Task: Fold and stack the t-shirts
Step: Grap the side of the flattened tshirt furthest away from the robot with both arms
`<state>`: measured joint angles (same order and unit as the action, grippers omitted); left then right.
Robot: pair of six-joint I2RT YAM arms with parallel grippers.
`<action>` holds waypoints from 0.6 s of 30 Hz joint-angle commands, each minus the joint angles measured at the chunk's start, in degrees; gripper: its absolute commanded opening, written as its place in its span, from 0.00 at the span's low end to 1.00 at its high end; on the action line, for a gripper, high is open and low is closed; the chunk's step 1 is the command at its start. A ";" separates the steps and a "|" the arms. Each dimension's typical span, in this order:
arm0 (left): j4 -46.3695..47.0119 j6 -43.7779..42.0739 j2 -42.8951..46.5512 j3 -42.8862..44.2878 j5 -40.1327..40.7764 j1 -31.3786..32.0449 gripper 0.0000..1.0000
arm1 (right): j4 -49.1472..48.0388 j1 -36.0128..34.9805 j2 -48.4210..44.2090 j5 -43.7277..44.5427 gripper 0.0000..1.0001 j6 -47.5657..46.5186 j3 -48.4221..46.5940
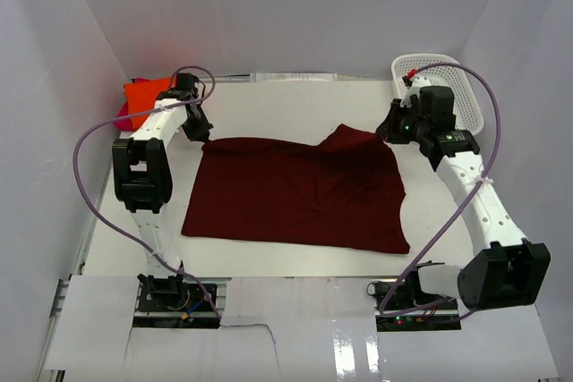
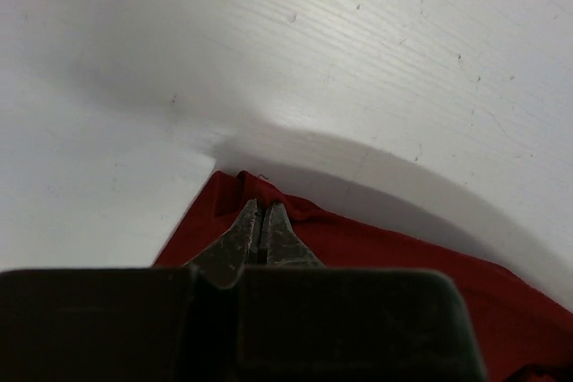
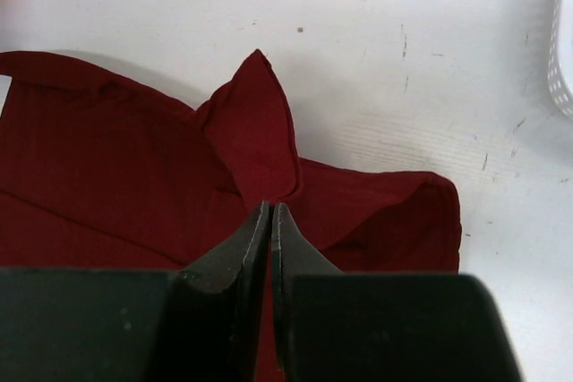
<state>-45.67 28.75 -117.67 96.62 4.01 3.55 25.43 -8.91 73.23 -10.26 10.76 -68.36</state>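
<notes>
The dark maroon t-shirt (image 1: 300,192) lies spread on the table's middle, its far right part folded up into a peak. My left gripper (image 1: 199,129) is shut on its far left corner (image 2: 242,187). My right gripper (image 1: 391,129) is shut on its far right edge (image 3: 260,145), where the cloth bunches at the fingertips. The orange t-shirt (image 1: 143,96) sits on a bit of magenta-pink t-shirt (image 1: 123,118) at the far left, behind the left arm.
A white mesh basket (image 1: 452,87) stands at the far right, just behind the right wrist, and its edge shows in the right wrist view (image 3: 562,60). White walls close in the table (image 1: 295,105) at the left, back and right.
</notes>
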 commanded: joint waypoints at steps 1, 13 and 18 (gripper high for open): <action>1.81 0.69 8.15 -1.69 -0.06 -0.83 0.00 | -1.00 -0.50 -4.49 -0.02 0.08 1.10 1.55; 2.16 0.25 14.39 -6.26 -0.23 -0.92 0.00 | 2.87 -0.50 -11.61 -0.46 0.08 2.59 5.95; 3.22 0.16 16.94 -10.39 -0.32 -0.83 0.00 | 4.71 -0.50 -15.04 0.32 0.08 3.82 9.55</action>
<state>-43.42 28.97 -105.23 88.01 3.81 3.09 28.58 -9.19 60.62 -10.26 13.30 -59.94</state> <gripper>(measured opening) 0.009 0.081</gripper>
